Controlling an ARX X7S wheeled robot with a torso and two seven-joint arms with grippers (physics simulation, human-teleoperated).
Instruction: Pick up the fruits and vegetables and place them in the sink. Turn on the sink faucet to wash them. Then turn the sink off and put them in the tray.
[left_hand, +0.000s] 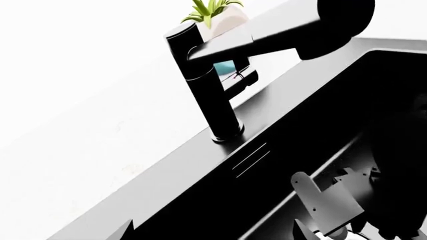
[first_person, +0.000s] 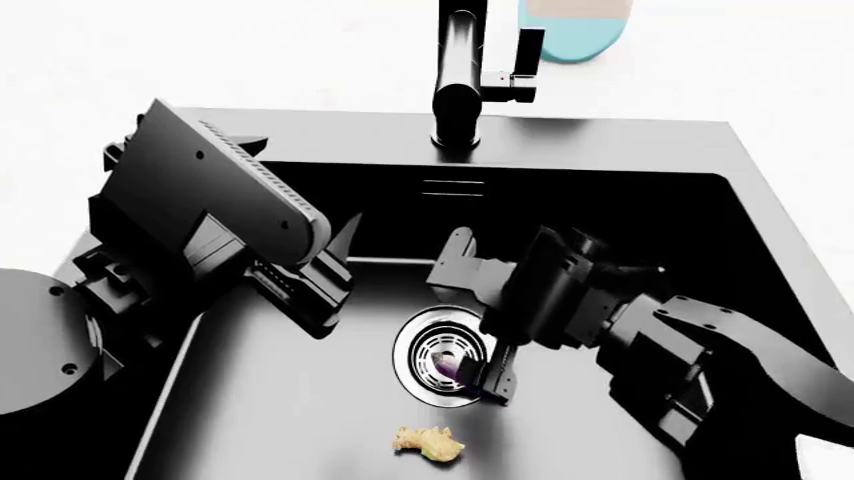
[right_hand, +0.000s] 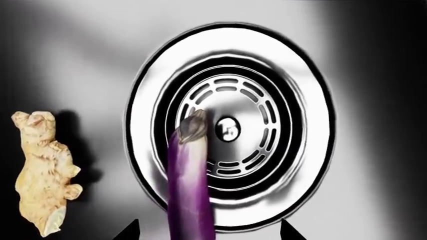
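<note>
My right gripper, jaws spread wide, hangs over the round chrome drain strainer in the large black sink basin. The glossy purple elongated eggplant lies on the strainer, its long axis pointing its brownish stem end at the centre. The knobbly tan ginger root piece lies beside, apart. I cannot tell my left gripper's state.
</note>
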